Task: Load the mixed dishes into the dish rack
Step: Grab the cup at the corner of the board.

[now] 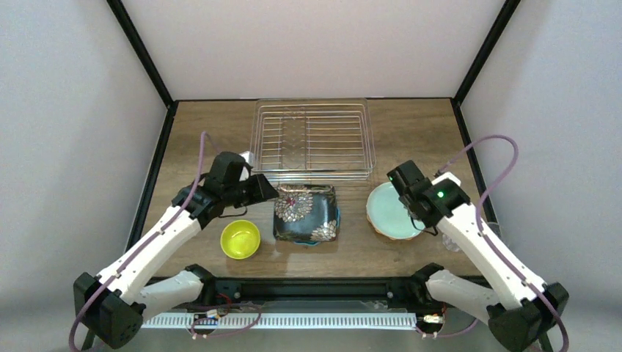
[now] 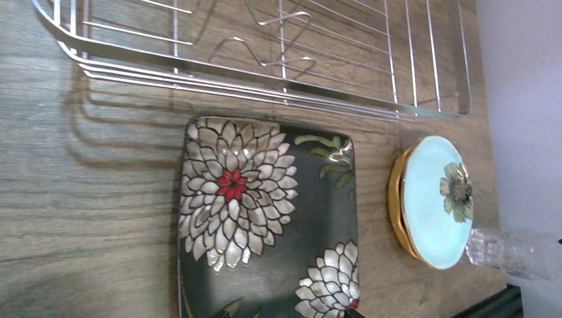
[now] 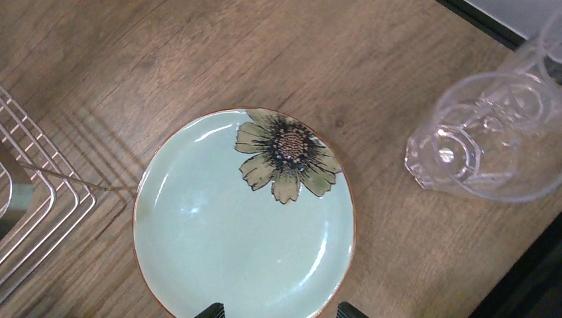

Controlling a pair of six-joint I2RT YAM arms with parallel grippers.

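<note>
Both grippers ready; dish rack holds nothing yet, at the worktop's back edge.
Left gripper, fingers apart, hangs by the black square floral plate mid-front. Right gripper, fingers apart, hovers over the round mint flower plate, apparently stacked on an orange plate. A careless pinch might drag both, or topple the clear glass near the right edge.

wood-grain table between pale walls and black frame posts
</note>
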